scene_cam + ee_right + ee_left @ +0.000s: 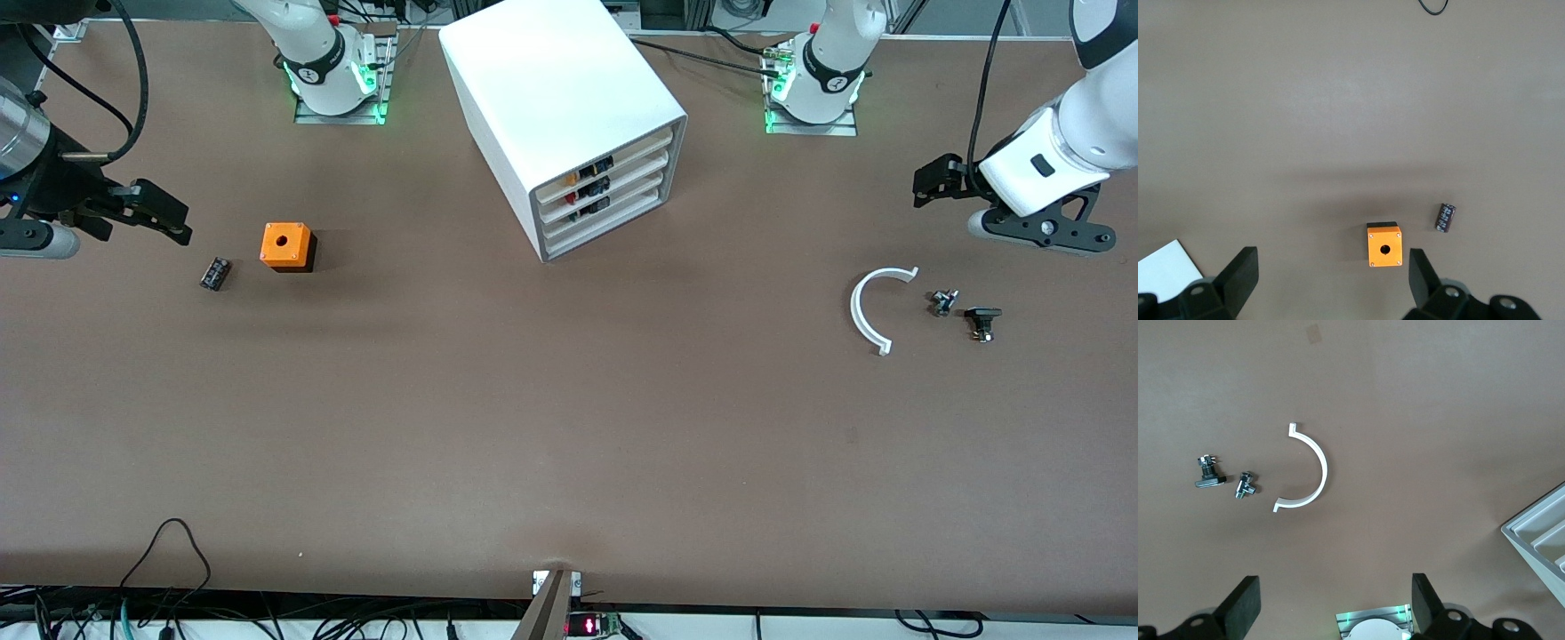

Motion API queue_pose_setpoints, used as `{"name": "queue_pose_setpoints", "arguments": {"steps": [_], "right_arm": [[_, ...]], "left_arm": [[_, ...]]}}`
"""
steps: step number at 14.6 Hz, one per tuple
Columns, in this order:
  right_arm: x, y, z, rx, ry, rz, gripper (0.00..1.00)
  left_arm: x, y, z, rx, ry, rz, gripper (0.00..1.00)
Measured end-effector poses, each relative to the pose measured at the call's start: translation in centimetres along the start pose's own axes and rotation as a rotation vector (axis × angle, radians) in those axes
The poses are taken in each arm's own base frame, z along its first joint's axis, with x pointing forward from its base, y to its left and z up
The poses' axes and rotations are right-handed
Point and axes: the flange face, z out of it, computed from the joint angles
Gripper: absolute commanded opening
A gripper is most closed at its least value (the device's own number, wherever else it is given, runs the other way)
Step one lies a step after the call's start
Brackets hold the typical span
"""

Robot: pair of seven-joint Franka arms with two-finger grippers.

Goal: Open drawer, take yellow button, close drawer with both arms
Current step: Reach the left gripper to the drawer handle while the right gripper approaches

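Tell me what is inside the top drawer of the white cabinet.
The top drawer of the cabinet is closed. Through its front slot only a bit of yellow-orange and some black show, likely small parts. The rest of its contents are covered by the drawer front and cabinet top.

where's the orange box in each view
Front view: orange box toward the right arm's end, beside the small black block.
Left wrist view: not in it.
Right wrist view: low in the picture, between the jaws' tips.
Shared landmark: the black block.
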Motion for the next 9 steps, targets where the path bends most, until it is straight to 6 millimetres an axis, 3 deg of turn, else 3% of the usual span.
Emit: {"name": "queue_pose_setpoints", "arguments": {"steps": [5,9], "right_arm": [[0.0,0.0,-0.3,0.001,0.006,-0.007,1.0],[0.1,0.0,0.2,-0.002,-0.008,-0.008,1.0]], "left_arm": [[0.3,-0.1,-0.8,0.003,0.042,-0.03,1.0],[0.7,-1.5,-0.6,0.001,0.063,-0.058,1.0]]}}
